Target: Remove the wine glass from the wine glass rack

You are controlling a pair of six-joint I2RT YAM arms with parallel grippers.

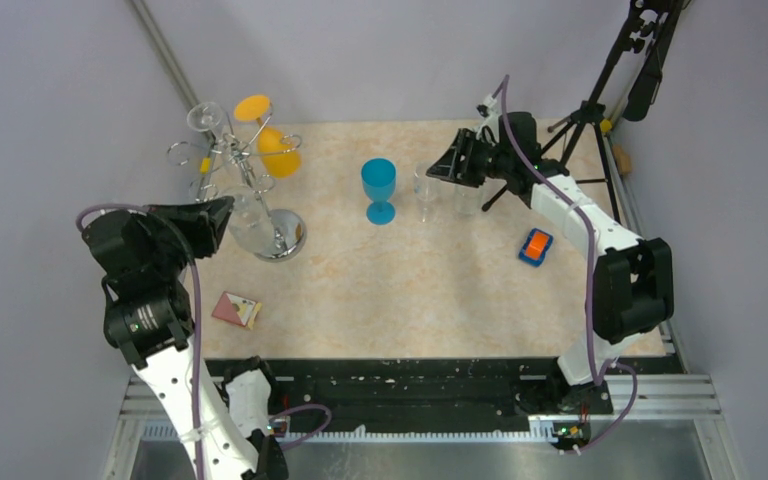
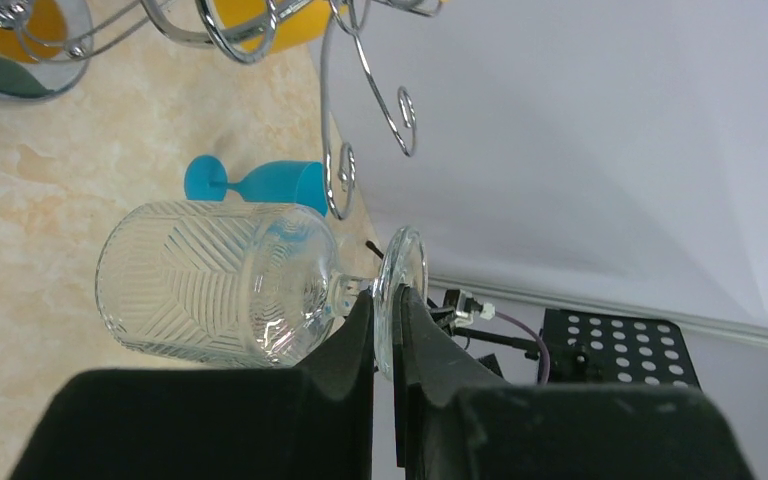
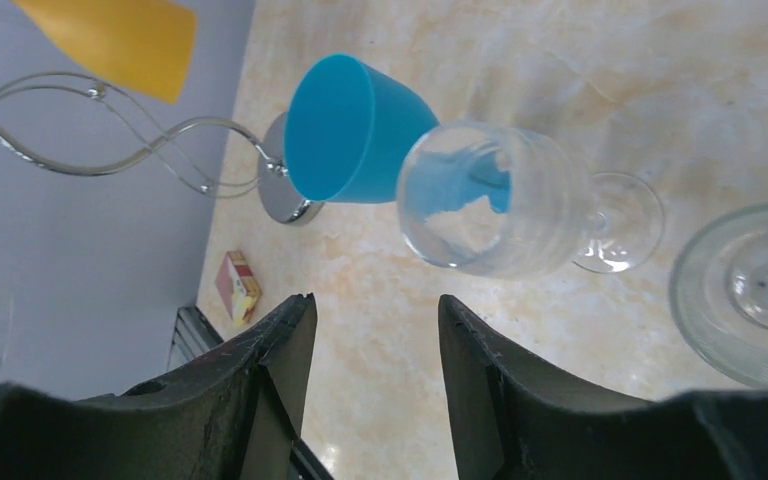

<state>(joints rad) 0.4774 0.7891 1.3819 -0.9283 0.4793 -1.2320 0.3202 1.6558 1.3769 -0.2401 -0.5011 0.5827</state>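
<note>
The chrome wine glass rack [image 1: 282,240] stands at the table's left; its curled arms also show in the left wrist view [image 2: 360,100]. My left gripper [image 1: 224,212] is shut on the round foot of a clear patterned wine glass [image 2: 210,285], which it holds upside down close beside the rack's pole. In the left wrist view [image 2: 388,305] the glass is below the loop ends and not touching them. One orange glass [image 1: 278,152] and a clear one [image 1: 205,117] hang on the rack. My right gripper [image 1: 450,160] is open and empty [image 3: 375,310].
A blue goblet [image 1: 379,190] and two clear glasses [image 1: 426,190] stand mid-table, near my right gripper. An orange and blue object [image 1: 535,247] lies at the right, a small card box [image 1: 236,310] at the front left. A black tripod [image 1: 600,110] stands at the back right.
</note>
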